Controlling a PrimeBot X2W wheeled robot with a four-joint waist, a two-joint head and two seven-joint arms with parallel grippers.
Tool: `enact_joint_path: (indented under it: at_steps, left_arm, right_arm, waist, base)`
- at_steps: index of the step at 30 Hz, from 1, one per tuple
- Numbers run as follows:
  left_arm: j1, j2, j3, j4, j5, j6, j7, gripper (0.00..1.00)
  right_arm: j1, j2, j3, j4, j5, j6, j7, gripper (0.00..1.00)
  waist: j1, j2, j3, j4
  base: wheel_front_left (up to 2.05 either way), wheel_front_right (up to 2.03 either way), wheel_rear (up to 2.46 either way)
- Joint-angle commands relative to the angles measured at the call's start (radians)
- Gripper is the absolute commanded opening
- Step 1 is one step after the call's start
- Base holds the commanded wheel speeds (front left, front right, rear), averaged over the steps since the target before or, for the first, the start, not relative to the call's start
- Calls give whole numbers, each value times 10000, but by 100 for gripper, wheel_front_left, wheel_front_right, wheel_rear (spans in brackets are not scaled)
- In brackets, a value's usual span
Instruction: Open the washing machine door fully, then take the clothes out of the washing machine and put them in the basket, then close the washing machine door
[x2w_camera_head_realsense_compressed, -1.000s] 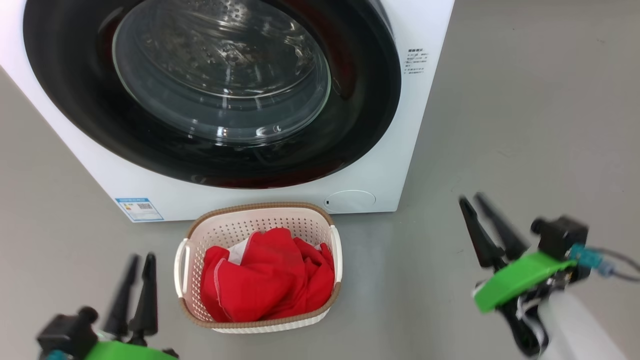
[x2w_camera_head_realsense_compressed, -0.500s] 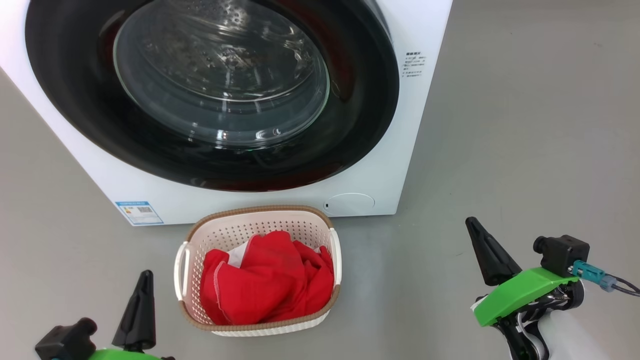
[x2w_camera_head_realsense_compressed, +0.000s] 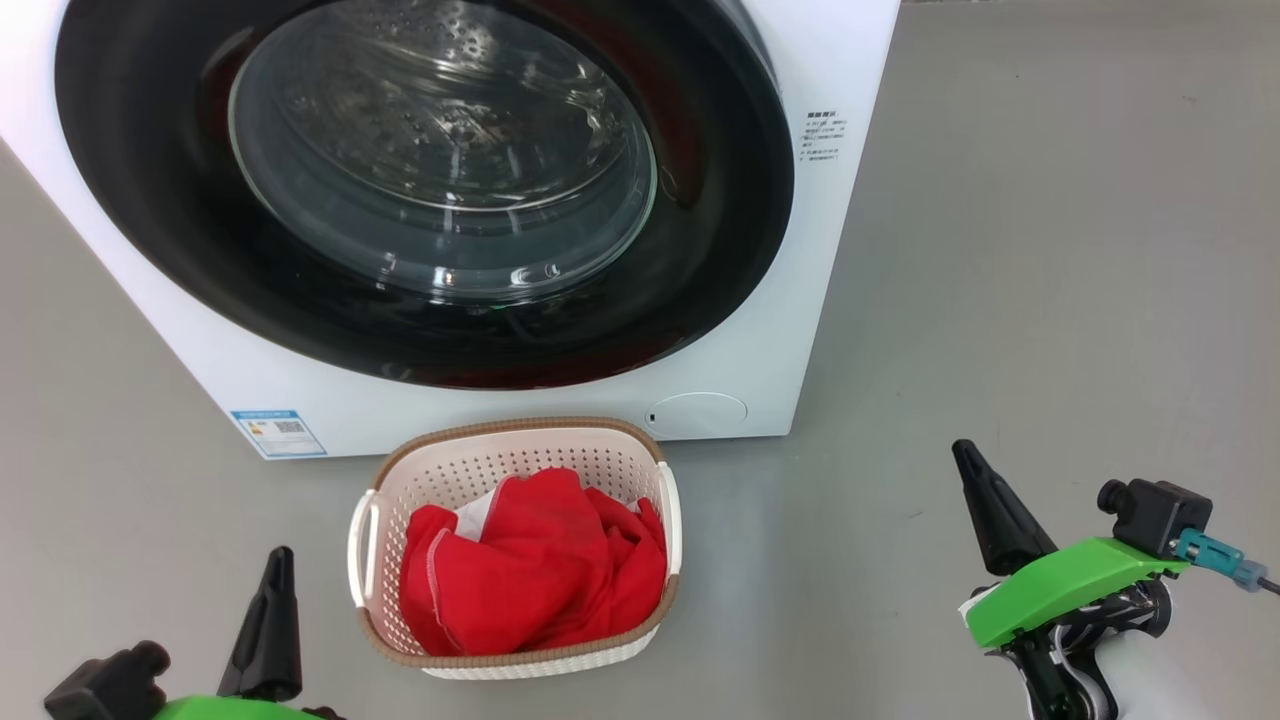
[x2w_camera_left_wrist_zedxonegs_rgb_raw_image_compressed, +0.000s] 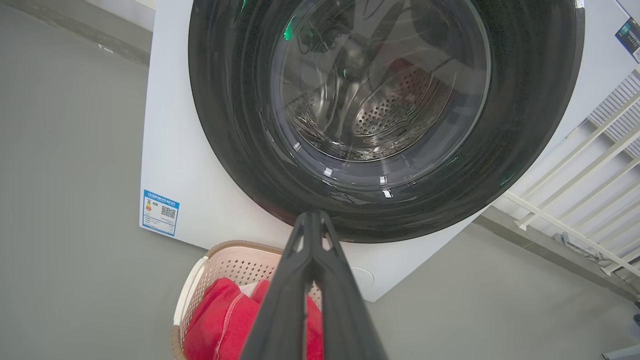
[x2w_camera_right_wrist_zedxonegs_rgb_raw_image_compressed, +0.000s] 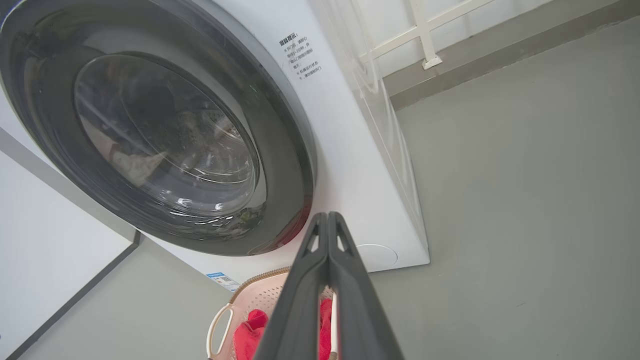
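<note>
The white washing machine (x2w_camera_head_realsense_compressed: 760, 330) stands ahead with its round black door (x2w_camera_head_realsense_compressed: 160, 220) lying flat against the front, glass bowl in the middle. On the floor before it sits the cream basket (x2w_camera_head_realsense_compressed: 520, 445), and the red clothes (x2w_camera_head_realsense_compressed: 530, 570) lie bunched inside it. My left gripper (x2w_camera_head_realsense_compressed: 280, 560) hangs at the lower left, left of the basket, shut with nothing in it. At the lower right my right gripper (x2w_camera_head_realsense_compressed: 965, 455) is shut and empty too, well right of the basket. Both wrist views show fingers pressed together: left gripper (x2w_camera_left_wrist_zedxonegs_rgb_raw_image_compressed: 311, 216), right gripper (x2w_camera_right_wrist_zedxonegs_rgb_raw_image_compressed: 327, 216).
Grey floor (x2w_camera_head_realsense_compressed: 1050, 250) spreads to the right of the machine. A white railing (x2w_camera_left_wrist_zedxonegs_rgb_raw_image_compressed: 590, 165) stands beside the machine's far side. A blue sticker (x2w_camera_head_realsense_compressed: 278, 432) marks the machine's lower left corner.
Both grippers have gone from open to shut, empty, and drawn back a little toward me. The head view has shifted slightly.
</note>
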Motion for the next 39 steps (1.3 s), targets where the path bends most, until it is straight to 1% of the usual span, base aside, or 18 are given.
enact_joint_path:
  at_steps: [1, 39]
  left_arm:
    - [-328, 120, 191, -171, -257, -27, 50, 0]
    - [-501, -105, 832, 64, -3841, -66, 1103, 0]
  right_arm:
    - [-166, -8, -98, -332, 289, -6, 49, 0]
    - [507, 505, -1123, -917, 3703, -14, 1165, 0]
  waist:
    - [-1, 0, -12, -3]
    - [-1, 0, -311, -85]
  base:
    - [0, 0, 0]
    - [0, 0, 0]
